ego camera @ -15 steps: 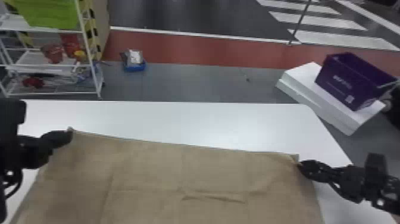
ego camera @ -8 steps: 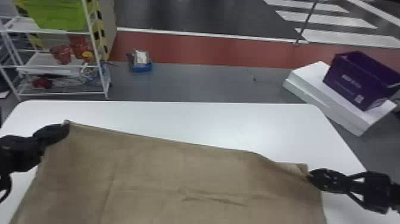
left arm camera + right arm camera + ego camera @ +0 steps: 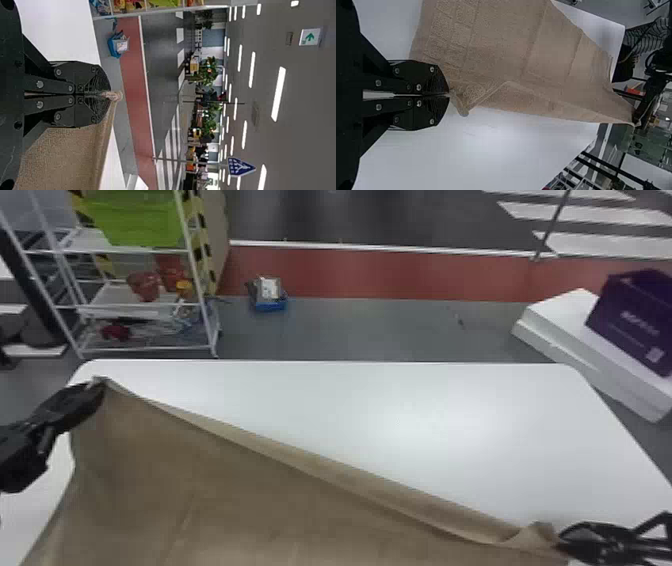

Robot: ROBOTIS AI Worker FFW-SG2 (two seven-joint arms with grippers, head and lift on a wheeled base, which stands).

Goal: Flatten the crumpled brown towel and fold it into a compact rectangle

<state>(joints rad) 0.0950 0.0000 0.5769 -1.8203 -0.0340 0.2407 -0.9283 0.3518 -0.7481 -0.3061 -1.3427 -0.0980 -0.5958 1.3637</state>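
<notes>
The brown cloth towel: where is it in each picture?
Head view: brown cloth towel, across the foreground.
Left wrist view: towel, pinched in the left black two-fingered tool.
Right wrist view: towel, pinched in the right black tool.
Shared landmark: flat white table.

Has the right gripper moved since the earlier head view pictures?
Yes. In the head view, the right gripper has moved toward the robot: it is now farther from the far edge of the white table.

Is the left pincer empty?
No, the left pincer has its fingers closed on a corner of the brown towel.
</notes>
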